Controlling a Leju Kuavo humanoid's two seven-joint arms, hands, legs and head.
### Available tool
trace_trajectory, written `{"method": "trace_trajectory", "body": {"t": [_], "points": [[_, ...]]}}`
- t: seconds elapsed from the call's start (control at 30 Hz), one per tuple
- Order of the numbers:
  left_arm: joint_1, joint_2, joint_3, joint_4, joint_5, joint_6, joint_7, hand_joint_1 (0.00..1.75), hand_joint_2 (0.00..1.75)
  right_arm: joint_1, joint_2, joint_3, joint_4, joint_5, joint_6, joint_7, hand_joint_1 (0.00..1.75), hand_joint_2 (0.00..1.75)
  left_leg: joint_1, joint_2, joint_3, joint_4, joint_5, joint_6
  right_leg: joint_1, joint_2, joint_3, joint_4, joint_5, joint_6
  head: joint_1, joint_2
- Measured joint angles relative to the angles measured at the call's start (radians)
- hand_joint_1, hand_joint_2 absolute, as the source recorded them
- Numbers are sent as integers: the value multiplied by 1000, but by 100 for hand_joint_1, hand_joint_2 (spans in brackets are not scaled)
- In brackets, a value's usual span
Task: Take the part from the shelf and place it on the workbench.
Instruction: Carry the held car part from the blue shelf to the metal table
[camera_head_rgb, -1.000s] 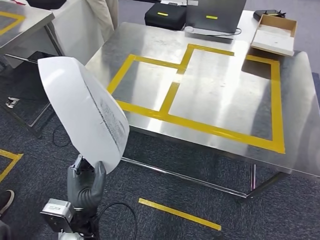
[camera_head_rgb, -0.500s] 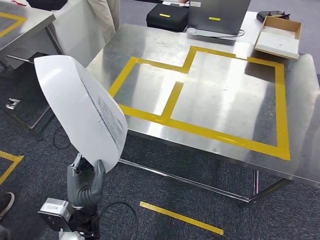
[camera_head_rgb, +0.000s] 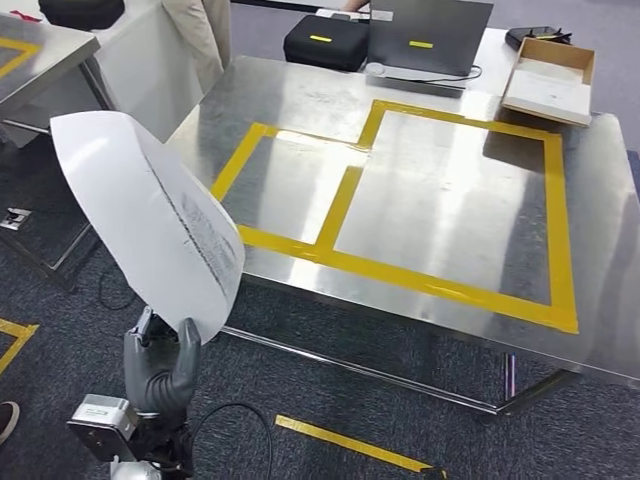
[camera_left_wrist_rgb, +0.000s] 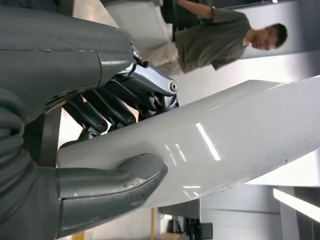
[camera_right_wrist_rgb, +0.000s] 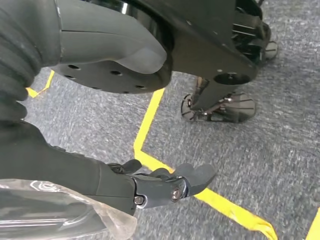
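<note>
The left hand (camera_head_rgb: 160, 368) grips the part (camera_head_rgb: 151, 215) by its lower edge, the thumb on one face and the darker fingers on the other; the left wrist view shows this pinch closely, the thick grey thumb (camera_left_wrist_rgb: 113, 187) pressed along the smooth, glossy white surface of the part (camera_left_wrist_rgb: 226, 145) (a thin, curved sheet with a rounded outline). In the head view the part stands upright above the hand, off the near left corner of the workbench (camera_head_rgb: 453, 330) and over the carpet, with a grey smudged band of marks running across its face.

The right hand (camera_right_wrist_rgb: 166, 182) hangs over grey carpet crossed by yellow tape (camera_right_wrist_rgb: 222, 202), its dark fingers loosely extended and holding nothing.

The workbench is brushed steel, marked with yellow tape rectangles (camera_head_rgb: 343, 195). At its far right corner sits a shallow cardboard box (camera_head_rgb: 549, 80) holding something flat and white. Beyond the far edge lie a black case (camera_head_rgb: 326, 42) and a grey laptop (camera_head_rgb: 430, 32). A person (camera_left_wrist_rgb: 219, 37) stands behind the part in the left wrist view.
</note>
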Motion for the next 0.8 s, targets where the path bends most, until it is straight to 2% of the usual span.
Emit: {"method": "trace_trajectory", "body": {"t": [0.07,0.13,0.17,0.23,0.27,0.3,0.33,0.37,0.4,0.43,0.47,0.57,0.63,0.67,0.73,0.77,0.8], "points": [[2,2,4,0,5,-2,0,175,175,-4,0,0,0,0,3,6,0,175,2,-2,7,-11,-4,11,-2,-3,4,-5,-4,11,1,0],[0,3,8,0,6,-3,0,175,175,-9,0,0,0,0,6,11,0,175,6,-1,18,-20,-7,22,-2,-4,-14,37,-28,20,4,0],[-1,3,9,0,6,-5,0,175,175,-10,0,0,0,-1,7,13,0,175,6,0,22,-23,-9,26,-2,-4,-45,90,-50,22,6,0],[-2,4,10,0,6,-9,0,175,175,-10,0,0,0,-1,10,20,0,175,4,1,29,-23,-18,33,-3,-4,-132,224,-93,25,9,0],[-2,5,11,0,6,-12,0,175,175,-10,0,0,0,0,11,25,0,175,3,1,33,-23,-23,34,-3,-4,-168,267,-94,26,9,0],[-4,5,13,0,6,-15,0,175,175,-12,0,0,0,1,13,29,0,175,3,0,40,-23,-29,35,-3,-4,-186,275,-73,25,9,0],[-5,5,13,0,7,-18,0,175,175,-13,0,0,0,2,15,33,0,175,2,0,50,-23,-37,35,-2,-4,-184,242,-32,23,9,0],[-8,5,14,0,7,-20,0,175,175,-14,-1,0,0,3,16,36,0,175,2,-1,63,-23,-45,33,-2,-4,-166,179,19,19,9,0],[-11,5,15,0,7,-22,0,175,175,-15,-1,0,0,4,16,38,0,175,0,-1,72,-24,-54,30,1,-4,-141,118,55,14,9,0],[-14,5,16,0,7,-22,0,175,175,-15,-2,0,0,4,16,39,0,175,-1,-1,80,-23,-62,26,3,-5,-117,66,75,8,9,0],[-16,5,18,1,7,-23,0,175,175,-15,-2,0,0,5,16,39,0,175,-2,-1,84,-24,-68,21,5,-5,-100,37,80,3,8,0],[-18,5,19,0,6,-23,0,175,175,-11,-2,0,0,6,17,33,0,175,-2,0,92,-29,-77,6,5,-3,-83,20,69,-9,5,0],[-18,5,20,0,5,-23,0,175,175,-9,-2,0,0,7,17,29,0,175,-1,0,81,8,-97,-7,-1,-4,-69,9,64,-20,2,0],[-18,6,20,0,5,-23,0,175,175,-9,-2,0,0,6,16,28,0,175,1,0,56,59,-119,-13,-3,-5,-60,5,61,-25,1,0],[-16,8,20,0,5,-22,0,175,175,-9,-2,0,0,4,16,28,0,175,6,0,-23,194,-161,-22,-4,-5,-46,4,50,-31,-1,0],[-15,8,20,1,5,-22,0,175,175,-9,-2,0,0,3,16,28,0,175,8,0,-58,241,-165,-25,-4,-4,-39,4,44,-31,-1,0],[-15,9,20,1,5,-21,0,175,175,-8,-2,0,0,2,16,29,0,175,10,0,-77,255,-148,-27,-4,-3,-30,4,38,-30,-1,0]]}}
